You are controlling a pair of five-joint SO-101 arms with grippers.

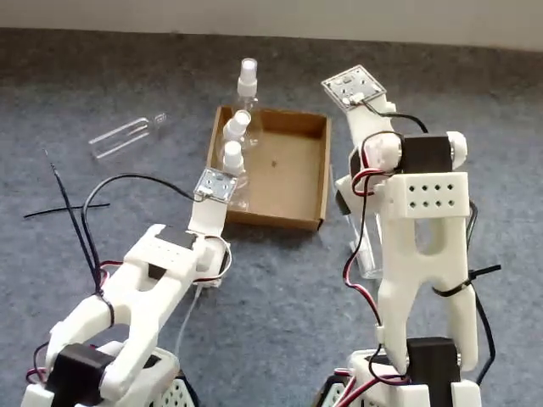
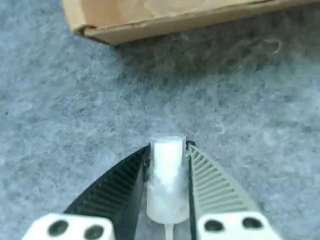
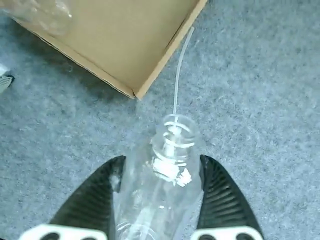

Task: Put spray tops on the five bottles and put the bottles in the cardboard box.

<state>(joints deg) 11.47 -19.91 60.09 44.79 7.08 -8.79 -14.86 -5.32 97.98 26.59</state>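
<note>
the left gripper (image 2: 167,147) is closed narrowly on a white spray top (image 2: 167,185), held over the grey carpet (image 2: 260,115) just on the near side of the cardboard box (image 1: 293,170). the right gripper (image 3: 162,162) is closed around an open-necked clear bottle (image 3: 150,200), near the box's near right corner; a thin clear tube (image 3: 181,65) seems to run out of its mouth, though that is hard to tell. two capped bottles (image 1: 237,127) (image 1: 232,157) lie along the left side of the box. a third capped bottle (image 1: 248,80) stands at the box's far edge. an uncapped bottle (image 1: 127,136) lies on the carpet, far left.
</note>
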